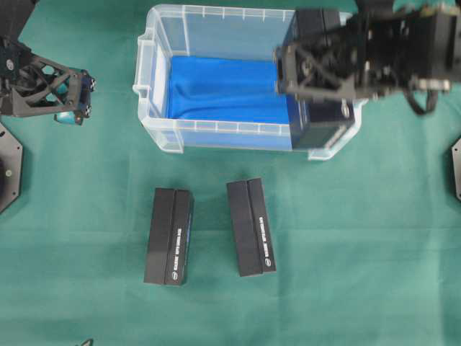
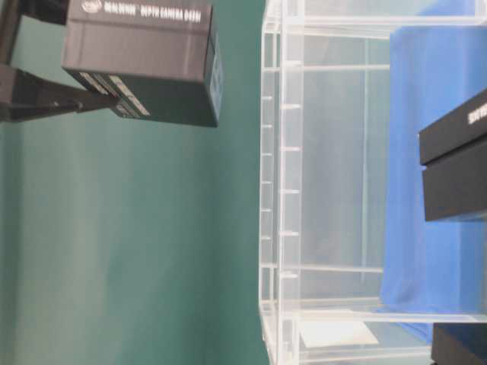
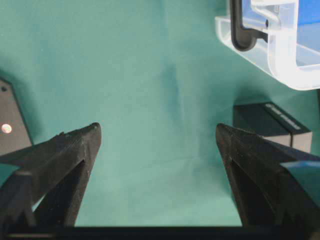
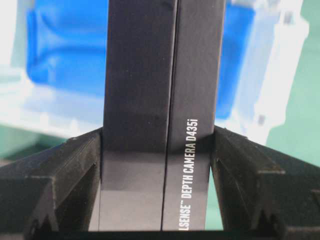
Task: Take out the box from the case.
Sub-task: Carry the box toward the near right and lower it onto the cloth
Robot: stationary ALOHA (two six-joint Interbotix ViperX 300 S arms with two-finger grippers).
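Observation:
The case (image 1: 155, 43) is a clear plastic bin with a blue lining (image 1: 223, 90), standing at the back middle of the green table. My right gripper (image 1: 317, 72) is shut on a black box (image 1: 320, 122) printed "DEPTH CAMERA D435i", held lengthwise above the case's right end. In the right wrist view the box (image 4: 160, 100) fills the gap between both fingers, with the case (image 4: 265, 100) blurred beneath. The table-level view shows the box (image 2: 144, 61) well clear of the case rim (image 2: 278, 190). My left gripper (image 1: 72, 101) hangs open and empty left of the case.
Two more black boxes (image 1: 169, 236) (image 1: 251, 227) lie side by side on the cloth in front of the case. The left wrist view shows one of them (image 3: 272, 125) past the open fingers, and the case's corner handle (image 3: 280, 55) at upper right.

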